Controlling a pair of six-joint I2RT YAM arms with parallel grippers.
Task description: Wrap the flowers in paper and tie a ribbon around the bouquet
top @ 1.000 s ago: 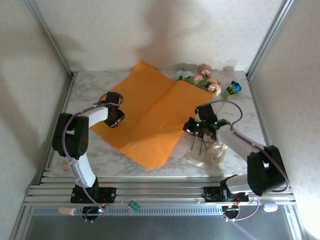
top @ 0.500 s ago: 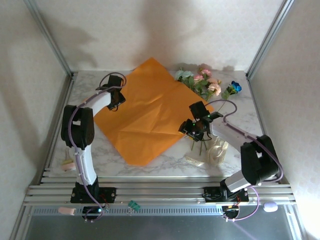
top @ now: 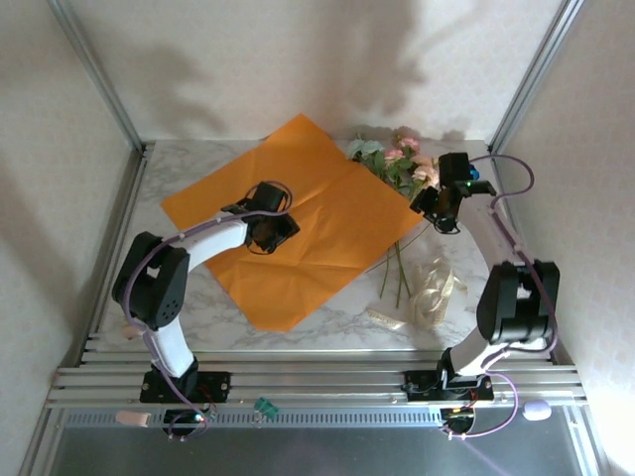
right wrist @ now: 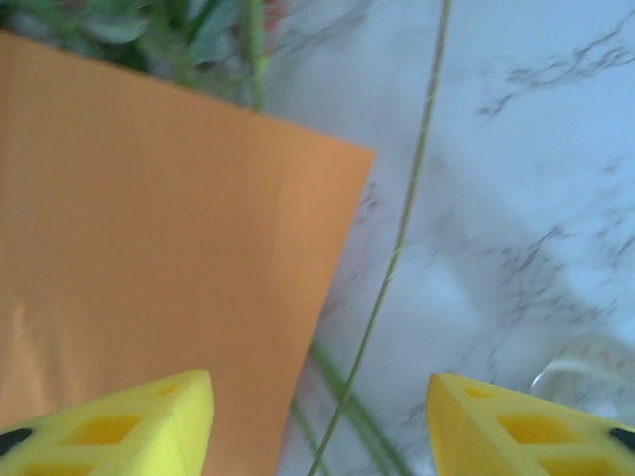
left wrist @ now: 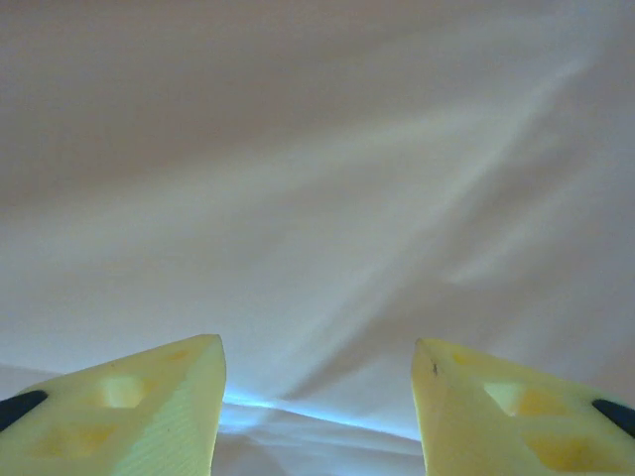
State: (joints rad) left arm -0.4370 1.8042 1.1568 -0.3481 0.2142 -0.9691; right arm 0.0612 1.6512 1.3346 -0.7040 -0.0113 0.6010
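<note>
Paper point(top: 327, 203) is lying flat and unfolded on the marble table point(top: 193, 297), with one corner pointing away from the arm bases.

Flowers point(top: 399, 162) are lying along the paper's far-right edge. The blooms are sitting just off the sheet, and the stems point(top: 399, 273) are trailing toward the near side past the paper's right corner. I cannot tell whether the stems are running over or under that corner.

Ribbon point(top: 433, 294) is lying in a loose heap off the paper's near-right side, apart from the sheet.

Left gripper point(top: 276, 228) is positioned over the paper's middle. In its wrist view the fingers point(left wrist: 149, 407) are standing apart, gripping nothing, with a pale washed-out surface beneath. I cannot tell whether the gripper is touching the sheet.

Right gripper point(top: 438, 210) is hanging just off the paper's right corner, beside the blooms. Its fingers point(right wrist: 129, 421) are spread and holding nothing, while the paper's edge and one thin stem are passing below the gap.
</note>
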